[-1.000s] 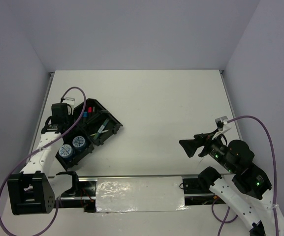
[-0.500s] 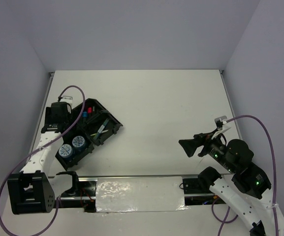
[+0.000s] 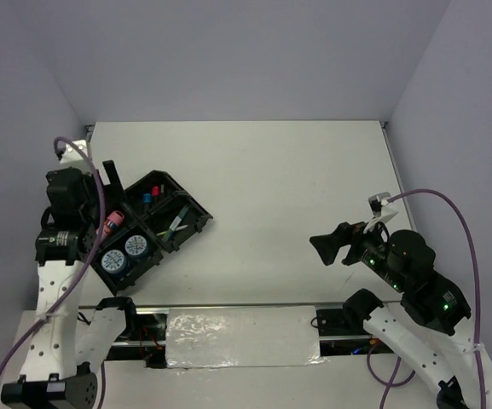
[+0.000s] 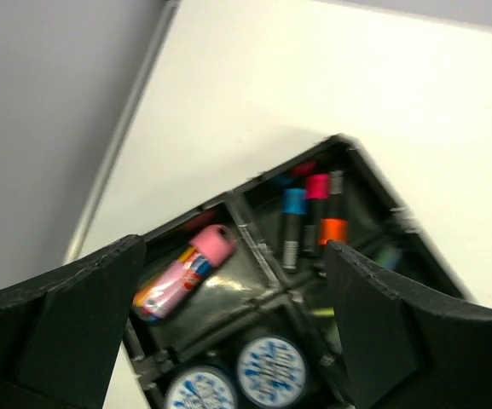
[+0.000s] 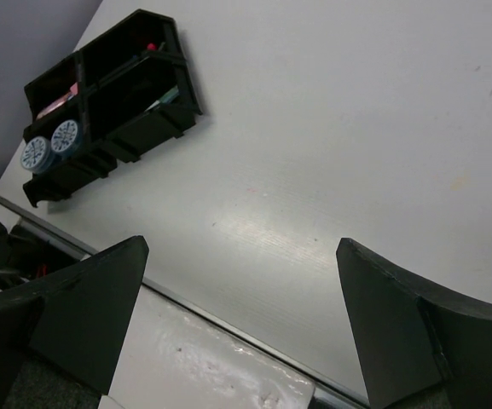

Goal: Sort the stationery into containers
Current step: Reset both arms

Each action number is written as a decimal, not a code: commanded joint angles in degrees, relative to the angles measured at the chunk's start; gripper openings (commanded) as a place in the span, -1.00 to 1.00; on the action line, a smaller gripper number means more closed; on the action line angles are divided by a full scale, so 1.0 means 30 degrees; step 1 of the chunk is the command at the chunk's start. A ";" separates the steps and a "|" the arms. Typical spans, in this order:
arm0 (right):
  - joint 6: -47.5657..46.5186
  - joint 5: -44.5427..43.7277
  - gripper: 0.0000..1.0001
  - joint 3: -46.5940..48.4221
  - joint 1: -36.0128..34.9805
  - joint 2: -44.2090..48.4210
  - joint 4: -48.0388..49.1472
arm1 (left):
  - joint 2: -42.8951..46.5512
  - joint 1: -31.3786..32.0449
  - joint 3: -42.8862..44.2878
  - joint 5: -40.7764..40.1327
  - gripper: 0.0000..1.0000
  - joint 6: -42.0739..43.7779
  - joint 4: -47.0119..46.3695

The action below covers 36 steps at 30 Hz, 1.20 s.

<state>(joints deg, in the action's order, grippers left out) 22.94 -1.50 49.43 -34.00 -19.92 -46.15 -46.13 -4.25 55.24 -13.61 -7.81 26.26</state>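
The black organiser tray [image 3: 196, 218] sits at the left of the table. In it lie two blue-white tape rolls [image 3: 126, 253], highlighters [image 3: 148, 197] with blue, pink and orange caps, thin pens [image 3: 177, 223] and the pink-orange tube [image 3: 112, 219]. In the left wrist view the tube [image 4: 182, 273] lies in its own compartment, next to the highlighters [image 4: 314, 217] and above the rolls [image 4: 271, 371]. My left gripper [image 3: 102, 189] hangs open and empty above the tray's left side [image 4: 233, 328]. My right gripper [image 3: 331, 247] is open and empty over bare table at the right [image 5: 246, 324].
The table's near edge has a metal rail and a silver taped strip [image 3: 241, 335]. The right wrist view shows the tray [image 5: 156, 128] far off at its upper left. Walls close the table at the left, back and right.
My left arm has risen higher above the tray's left side. The pink-orange tube now shows lying in its compartment. The right arm has barely moved.
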 commanded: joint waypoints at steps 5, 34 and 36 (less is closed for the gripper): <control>-0.2166 -0.4330 0.99 0.7121 -0.0122 -0.2614 -0.3772 | 0.2040 0.0333 0.4260 0.4705 0.99 -0.2903 0.7884; -0.2929 -0.4980 0.99 1.2205 -0.0152 -0.0331 -0.7469 | 1.0073 0.2353 0.6811 -0.2144 0.99 -0.6302 1.1109; -0.2871 -0.4979 0.99 1.2147 -0.0151 -0.0390 -0.7352 | 1.0103 0.2500 0.6694 -0.2028 0.99 -0.6126 1.1110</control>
<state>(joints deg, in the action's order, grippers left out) 14.46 -16.95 86.13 -34.00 -19.27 -69.91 -16.56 2.42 75.00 -17.15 -25.69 59.96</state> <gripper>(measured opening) 0.997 0.993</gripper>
